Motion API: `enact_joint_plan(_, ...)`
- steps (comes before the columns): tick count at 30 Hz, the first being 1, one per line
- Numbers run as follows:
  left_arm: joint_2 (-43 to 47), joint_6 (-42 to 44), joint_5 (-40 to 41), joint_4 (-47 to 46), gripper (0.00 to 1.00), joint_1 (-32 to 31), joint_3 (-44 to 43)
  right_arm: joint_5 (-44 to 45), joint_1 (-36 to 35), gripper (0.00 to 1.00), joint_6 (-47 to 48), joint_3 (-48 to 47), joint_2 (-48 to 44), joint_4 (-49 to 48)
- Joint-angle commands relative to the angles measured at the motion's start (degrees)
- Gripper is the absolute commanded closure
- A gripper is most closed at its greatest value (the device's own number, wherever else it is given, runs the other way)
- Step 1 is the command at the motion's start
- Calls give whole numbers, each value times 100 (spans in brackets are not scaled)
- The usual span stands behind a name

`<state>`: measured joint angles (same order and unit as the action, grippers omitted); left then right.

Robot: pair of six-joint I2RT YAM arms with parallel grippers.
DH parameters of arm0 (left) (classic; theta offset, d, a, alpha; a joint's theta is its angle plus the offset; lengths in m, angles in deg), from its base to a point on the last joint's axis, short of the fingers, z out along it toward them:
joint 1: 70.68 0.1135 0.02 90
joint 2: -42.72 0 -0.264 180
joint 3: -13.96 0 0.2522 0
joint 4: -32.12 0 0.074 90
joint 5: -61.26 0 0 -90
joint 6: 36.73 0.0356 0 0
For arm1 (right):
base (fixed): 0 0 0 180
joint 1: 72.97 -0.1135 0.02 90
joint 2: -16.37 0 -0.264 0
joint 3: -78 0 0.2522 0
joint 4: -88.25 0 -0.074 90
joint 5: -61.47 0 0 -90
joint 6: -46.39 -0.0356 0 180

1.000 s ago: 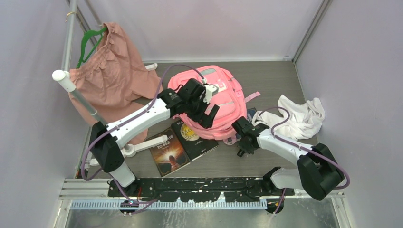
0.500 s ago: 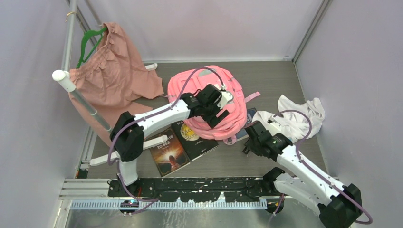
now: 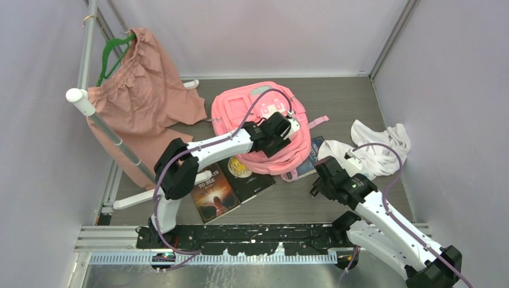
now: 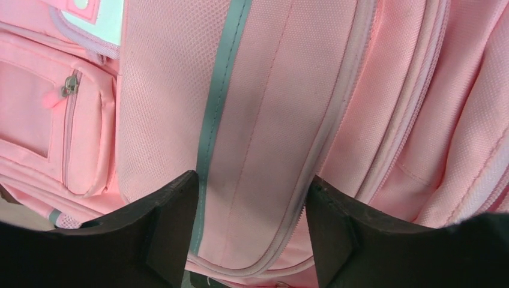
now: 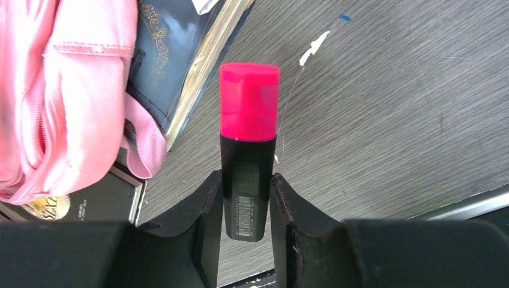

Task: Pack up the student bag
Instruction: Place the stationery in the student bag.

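Observation:
The student bag (image 3: 255, 114), a bright pink backpack, lies face up in the middle of the table. My left gripper (image 3: 287, 127) rests on its right side. In the left wrist view the bag (image 4: 270, 90) fills the frame. The left gripper (image 4: 252, 204) is open there, its jaws astride a band of fabric between a grey trim strip and a zipper. My right gripper (image 3: 321, 179) hovers over the table right of the bag's near corner. In its wrist view it (image 5: 246, 204) is shut on a highlighter (image 5: 248, 138) with a black body and a pink cap.
Two books (image 3: 213, 192) (image 3: 246, 174) lie at the bag's near edge, and a dark blue book (image 3: 312, 150) peeks out at its right. A white cloth (image 3: 378, 147) lies at the right. A dusty-pink garment (image 3: 141, 90) hangs on a rack (image 3: 99, 117) at the left.
My left gripper has come down toward the bag and its jaws have narrowed. My right gripper has risen with the highlighter.

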<state>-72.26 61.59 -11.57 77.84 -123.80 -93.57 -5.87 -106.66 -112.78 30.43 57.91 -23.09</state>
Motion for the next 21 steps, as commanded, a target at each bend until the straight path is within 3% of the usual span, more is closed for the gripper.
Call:
enact_joint_plan(1,357,127,474,-335,39,48,-232,181,-41,99,-130,10,148,-146)
enact_joint_plan(5,505,135,638,-545,54,48,-124,236,-45,99,-77,-28,233,-235)
enact_joint_plan(11,567,64,703,-515,57,49,-200,167,-40,99,-43,-30,295,-338)
enact_joint_plan(12,578,49,674,-515,62,48,-210,157,-43,99,-36,-30,298,-351)
enact_joint_plan(15,538,-34,591,-352,98,52,-348,67,-34,99,21,-46,251,-499)
enact_joint_plan(17,496,-196,339,15,100,67,-613,-132,-34,99,186,-15,162,-877)
enact_joint_plan(21,582,-727,-1146,715,100,351,-1121,-763,-44,99,383,188,-177,-2170)
